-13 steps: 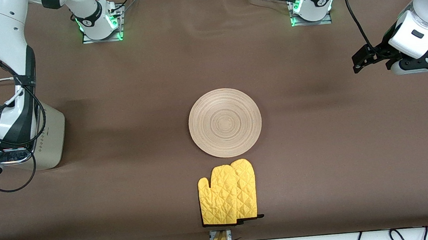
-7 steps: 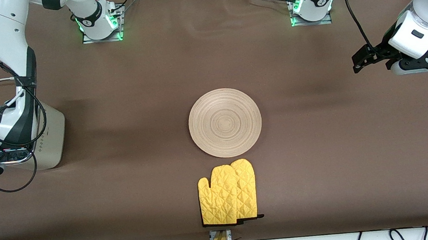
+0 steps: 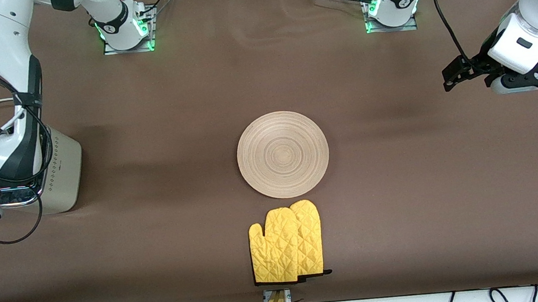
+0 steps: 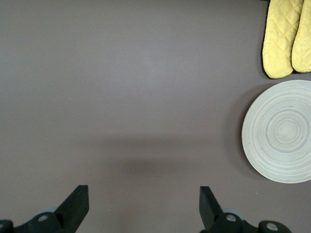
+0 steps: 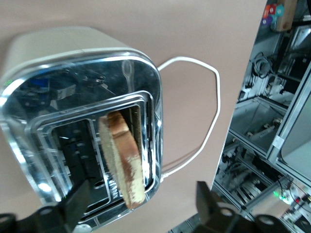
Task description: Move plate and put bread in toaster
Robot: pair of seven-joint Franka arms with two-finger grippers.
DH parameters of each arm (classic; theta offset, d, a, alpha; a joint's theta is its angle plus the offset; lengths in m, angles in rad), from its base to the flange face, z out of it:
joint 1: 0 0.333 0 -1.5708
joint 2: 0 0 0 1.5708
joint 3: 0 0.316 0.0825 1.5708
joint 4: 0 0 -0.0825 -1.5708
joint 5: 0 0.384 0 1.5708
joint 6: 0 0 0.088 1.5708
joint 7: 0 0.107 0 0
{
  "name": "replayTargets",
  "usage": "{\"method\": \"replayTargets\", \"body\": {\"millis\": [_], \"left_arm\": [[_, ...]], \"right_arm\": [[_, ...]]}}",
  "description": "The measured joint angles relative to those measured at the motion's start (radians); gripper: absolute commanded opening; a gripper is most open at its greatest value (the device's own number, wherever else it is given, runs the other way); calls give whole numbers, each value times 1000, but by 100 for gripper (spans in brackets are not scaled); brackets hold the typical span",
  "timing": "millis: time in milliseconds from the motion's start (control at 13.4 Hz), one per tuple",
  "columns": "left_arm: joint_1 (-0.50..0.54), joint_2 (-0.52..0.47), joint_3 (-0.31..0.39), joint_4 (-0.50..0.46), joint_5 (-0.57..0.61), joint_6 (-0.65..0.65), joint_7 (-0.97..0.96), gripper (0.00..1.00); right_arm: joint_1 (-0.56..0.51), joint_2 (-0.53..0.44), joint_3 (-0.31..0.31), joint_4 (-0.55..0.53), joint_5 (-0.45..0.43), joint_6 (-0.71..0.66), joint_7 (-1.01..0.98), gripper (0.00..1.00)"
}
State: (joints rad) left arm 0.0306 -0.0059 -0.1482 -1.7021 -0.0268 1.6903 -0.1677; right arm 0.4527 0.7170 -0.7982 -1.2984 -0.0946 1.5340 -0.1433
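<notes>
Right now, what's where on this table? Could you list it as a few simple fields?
bread: standing in a slot of the toaster, top sticking out
toaster place: right arm's end of the table
right gripper: open, over the toaster
plate: mid-table, bare
oven mitts: nearer the front camera than the plate
left gripper: open, waiting over bare cloth

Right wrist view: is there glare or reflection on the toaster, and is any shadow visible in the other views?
Right wrist view: the toaster chrome top mirrors its surroundings, with bright glints around the bread. Left wrist view: a soft dark shadow band lies on the cloth. Front view: faint shadow patches lie beside the plate.
</notes>
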Motion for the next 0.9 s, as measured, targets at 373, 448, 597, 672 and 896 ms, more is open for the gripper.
{"method": "replayTargets", "body": {"millis": [373,448,597,672,896], "left_arm": [[0,0,-4,1,0,-1,0,100],[0,0,-4,1,0,-1,0,100],[0,0,-4,5,0,-10,0,100],[0,0,-5,8,0,-19,0,100],[-4,0,-9,14,0,-23,0,100]], "right_arm": [[45,-119,-1,44,148,-83,-20,100],[74,-146,-1,47,183,-100,-21,100],[140,-180,-1,47,231,-120,-21,100],[166,-189,0,47,254,-123,-20,100],[179,-211,7,48,331,-123,-22,100]]}}
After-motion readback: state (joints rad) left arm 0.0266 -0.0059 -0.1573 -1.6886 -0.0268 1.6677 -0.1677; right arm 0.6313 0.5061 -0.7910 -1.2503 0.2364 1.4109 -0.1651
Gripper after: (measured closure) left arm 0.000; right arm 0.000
